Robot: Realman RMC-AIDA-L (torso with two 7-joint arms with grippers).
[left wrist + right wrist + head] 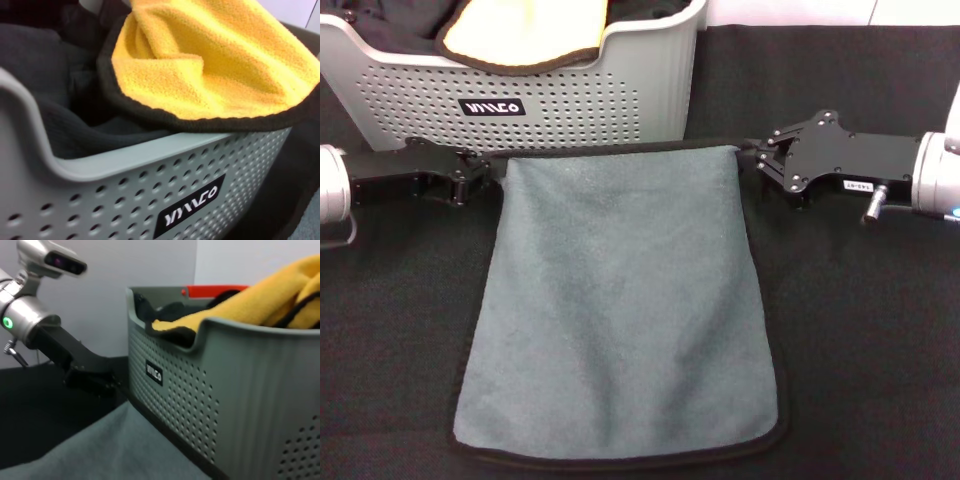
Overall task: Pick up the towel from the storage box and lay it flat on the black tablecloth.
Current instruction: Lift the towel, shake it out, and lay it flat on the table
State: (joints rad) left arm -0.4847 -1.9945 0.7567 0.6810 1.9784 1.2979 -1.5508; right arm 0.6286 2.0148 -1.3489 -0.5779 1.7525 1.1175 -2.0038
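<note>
Towel (620,300) count: one grey-teal piece, spread grey face up on the black tablecloth (880,360), its far edge just in front of the storage box (580,100) and its near hem toward me. I count two grippers, one at each far corner: left gripper (488,178) clamped on the left corner, right gripper (752,158) clamped on the right corner, both low over the cloth. From the right wrist view I see the left gripper (107,382) pinching the towel (115,445) edge beside the box (200,390). One storage box (125,190) only, perforated, carrying one black label (494,106). Inside it I count one yellow cloth (215,65) with dark trim draped over the rim, plus dark fabric (55,90) beneath, pieces not separable.
</note>
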